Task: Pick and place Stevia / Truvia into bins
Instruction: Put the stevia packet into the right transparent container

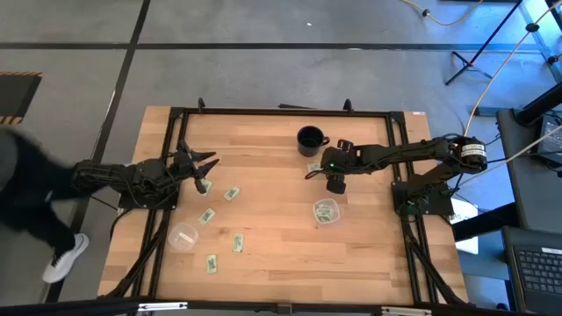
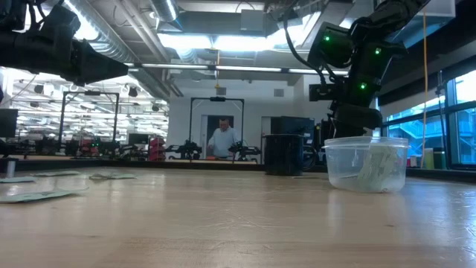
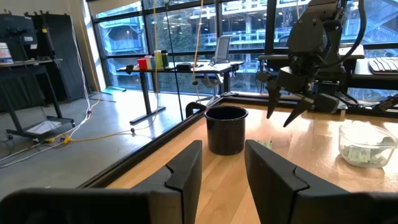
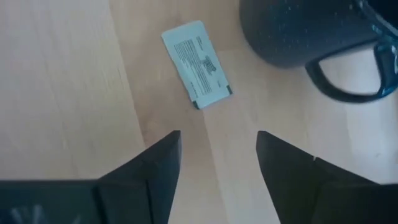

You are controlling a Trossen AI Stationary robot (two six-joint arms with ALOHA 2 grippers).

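One Stevia sachet (image 4: 198, 64) lies flat on the wood beside the black mug (image 4: 298, 31). My right gripper (image 4: 217, 140) hangs open just above the table, slanting down, the sachet a little beyond its fingertips. In the high view it is next to the mug (image 1: 309, 139). Several more sachets (image 1: 232, 194) lie flat on the table's left half. One bin, a clear cup (image 1: 326, 211), holds sachets. A second clear cup (image 1: 183, 235) stands near the left front. My left gripper (image 3: 221, 168) waits open and level at the table's left side (image 1: 200, 168).
The mug stands close to the sachet under my right gripper, its handle (image 4: 348, 81) turned toward that gripper. The table's black frame rail (image 1: 281, 111) runs along the far edge. A person stands off the table's left edge (image 1: 26, 193), and another shows far back in the room (image 2: 223, 139).
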